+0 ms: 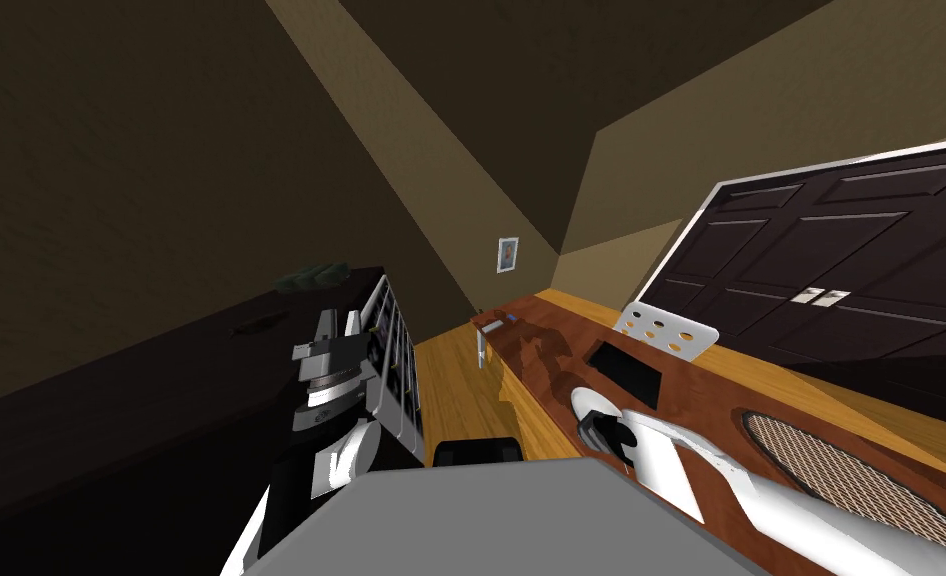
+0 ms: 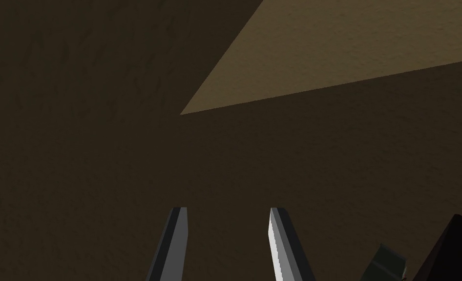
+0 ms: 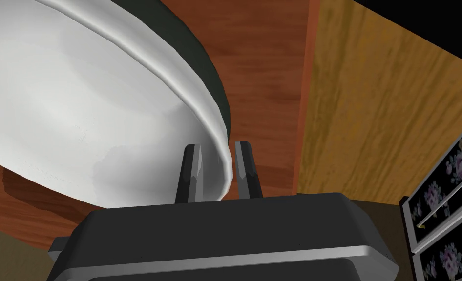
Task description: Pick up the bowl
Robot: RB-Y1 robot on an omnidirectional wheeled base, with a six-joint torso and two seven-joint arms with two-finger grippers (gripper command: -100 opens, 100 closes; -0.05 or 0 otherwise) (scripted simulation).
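A white bowl [image 3: 78, 107] with a dark outside is held above a reddish-brown wooden table [image 3: 264, 58], close to the table's edge. My right gripper [image 3: 218, 146] is shut on the bowl's rim, one finger inside the bowl and one outside. In the head view the bowl [image 1: 591, 403] shows at the near end of the table [image 1: 561, 340], with my right gripper [image 1: 601, 430] at it. My left gripper [image 2: 227, 210] is raised beside me [image 1: 346, 340], open and holding nothing.
On the table lie a dark rectangle [image 1: 629, 372] and a woven mat [image 1: 841, 470]. A white perforated chair back [image 1: 666, 330] stands behind it, before dark double doors [image 1: 841, 270]. A dark cabinet [image 1: 161, 400] with floral-fronted drawers [image 3: 450, 205] flanks the wooden floor [image 1: 461, 390].
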